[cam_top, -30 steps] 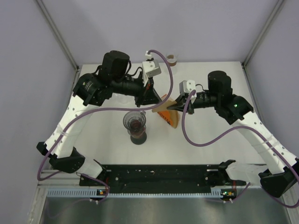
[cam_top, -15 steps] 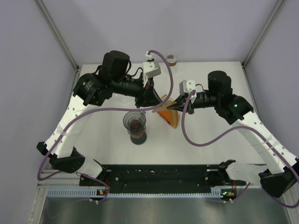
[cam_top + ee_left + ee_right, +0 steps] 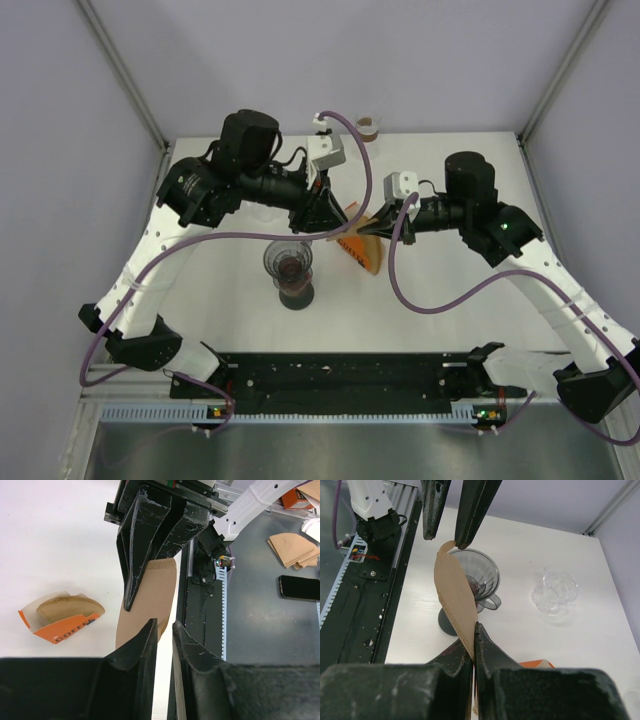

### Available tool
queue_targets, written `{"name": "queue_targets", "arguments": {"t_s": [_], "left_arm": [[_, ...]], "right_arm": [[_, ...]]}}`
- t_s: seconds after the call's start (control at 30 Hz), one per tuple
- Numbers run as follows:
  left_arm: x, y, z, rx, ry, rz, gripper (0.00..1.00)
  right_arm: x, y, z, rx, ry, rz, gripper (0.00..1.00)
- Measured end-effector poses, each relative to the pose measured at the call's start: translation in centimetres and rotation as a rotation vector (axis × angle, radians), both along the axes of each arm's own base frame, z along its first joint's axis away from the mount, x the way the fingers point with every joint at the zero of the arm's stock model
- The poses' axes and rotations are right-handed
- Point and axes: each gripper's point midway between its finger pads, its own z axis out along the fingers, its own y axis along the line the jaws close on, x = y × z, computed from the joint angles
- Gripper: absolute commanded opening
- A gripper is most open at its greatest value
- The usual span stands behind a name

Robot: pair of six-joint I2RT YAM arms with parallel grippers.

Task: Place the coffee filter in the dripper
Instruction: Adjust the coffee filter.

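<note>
My right gripper is shut on the lower edge of a brown paper coffee filter and holds it upright in the air. My left gripper is open, its jaws a narrow gap apart at the filter's far tip. In the right wrist view the left fingers straddle that tip. The smoky glass dripper stands on a dark base just below and beyond the filter. In the top view both grippers meet right of the dripper.
An orange box of filters lies on the white table right of the dripper and under the grippers; it also shows in the left wrist view. A clear glass piece sits beyond the dripper. A small brown ring stands at the back edge.
</note>
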Motion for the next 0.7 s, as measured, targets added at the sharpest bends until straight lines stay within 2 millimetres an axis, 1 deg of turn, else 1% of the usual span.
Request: {"name": "queue_targets", "arguments": {"t_s": [0.13, 0.23, 0.3, 0.37, 0.5, 0.57, 0.6, 0.7], "left_arm": [[-0.07, -0.06, -0.02, 0.001, -0.003, -0.005, 0.26], [-0.22, -0.20, -0.08, 0.002, -0.004, -0.012, 0.20], [-0.20, -0.26, -0.14, 0.003, -0.004, -0.014, 0.18], [-0.18, -0.33, -0.21, 0.004, -0.005, -0.016, 0.21], [-0.10, -0.40, -0.37, 0.009, -0.009, -0.020, 0.32], [-0.03, -0.40, -0.44, 0.012, -0.013, -0.018, 0.33], [0.02, -0.38, -0.49, 0.014, -0.016, -0.016, 0.30], [0.11, -0.30, -0.62, 0.021, -0.024, -0.015, 0.16]], "right_arm": [[0.00, 0.00, 0.00, 0.000, 0.000, 0.000, 0.00], [0.00, 0.00, 0.00, 0.000, 0.000, 0.000, 0.00], [-0.02, -0.01, 0.02, 0.000, -0.001, 0.000, 0.00], [-0.03, -0.02, 0.05, 0.001, -0.001, 0.000, 0.00], [-0.08, -0.05, 0.09, 0.002, -0.001, 0.000, 0.00], [-0.10, -0.06, 0.13, 0.002, -0.001, 0.000, 0.00], [-0.11, -0.06, 0.14, 0.003, -0.002, 0.000, 0.00], [-0.11, -0.06, 0.14, 0.003, -0.001, -0.001, 0.00]]}}
